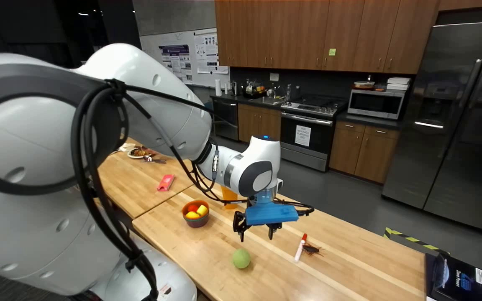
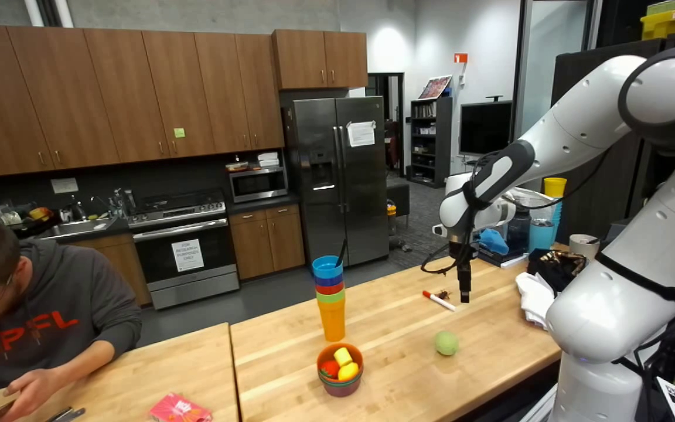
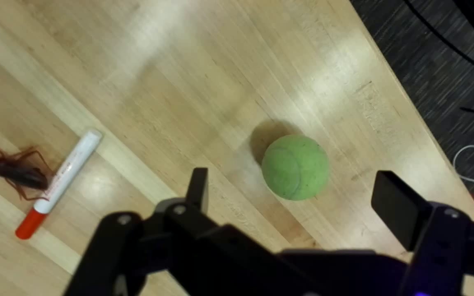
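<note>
Above the wooden table, my gripper (image 1: 256,237) points down with its fingers wide apart and nothing between them. It hangs clear of the tabletop in both exterior views. Nearest to it is a green ball (image 3: 295,167), probably a tennis ball, resting on the wood. In the wrist view the ball appears between the left finger (image 3: 198,189) and the right finger (image 3: 399,209), a little beyond their tips and touching neither. A white marker with a red cap (image 3: 58,185) lies off to the left. Against it is a dark brown cockroach figure (image 3: 17,170) with thin legs.
A bowl (image 2: 340,388) holds red and yellow toy food. Behind it rises a tall stack of coloured cups (image 2: 331,319). A pink packet (image 1: 166,182) lies on the adjoining table, where a person (image 2: 38,293) sits. A black box (image 1: 460,278) and white cloth (image 2: 535,298) occupy the table's end.
</note>
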`<state>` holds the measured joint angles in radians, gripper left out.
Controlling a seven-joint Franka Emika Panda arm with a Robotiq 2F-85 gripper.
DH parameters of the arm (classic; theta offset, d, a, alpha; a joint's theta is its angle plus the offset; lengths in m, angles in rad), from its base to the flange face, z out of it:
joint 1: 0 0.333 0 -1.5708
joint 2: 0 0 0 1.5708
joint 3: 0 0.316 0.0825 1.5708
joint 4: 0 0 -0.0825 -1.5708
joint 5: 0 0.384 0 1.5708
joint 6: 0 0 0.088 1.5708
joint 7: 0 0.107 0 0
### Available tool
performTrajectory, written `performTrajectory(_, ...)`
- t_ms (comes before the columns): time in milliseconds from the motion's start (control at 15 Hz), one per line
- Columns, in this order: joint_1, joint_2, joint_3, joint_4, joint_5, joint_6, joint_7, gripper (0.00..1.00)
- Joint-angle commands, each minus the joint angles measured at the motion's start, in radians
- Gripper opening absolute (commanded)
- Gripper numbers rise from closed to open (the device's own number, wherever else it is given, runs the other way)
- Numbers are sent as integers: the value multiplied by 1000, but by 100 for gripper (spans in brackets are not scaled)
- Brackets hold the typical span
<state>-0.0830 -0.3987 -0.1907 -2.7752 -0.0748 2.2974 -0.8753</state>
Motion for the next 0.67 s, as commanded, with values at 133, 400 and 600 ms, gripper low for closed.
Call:
performTrajectory(133,-31,-14,-5,2,10,0,215,100)
performTrajectory(400,5,-2,-12,2,14,-79,150,100)
performTrajectory(600,18,-2,-11,2,20,-99,141,100)
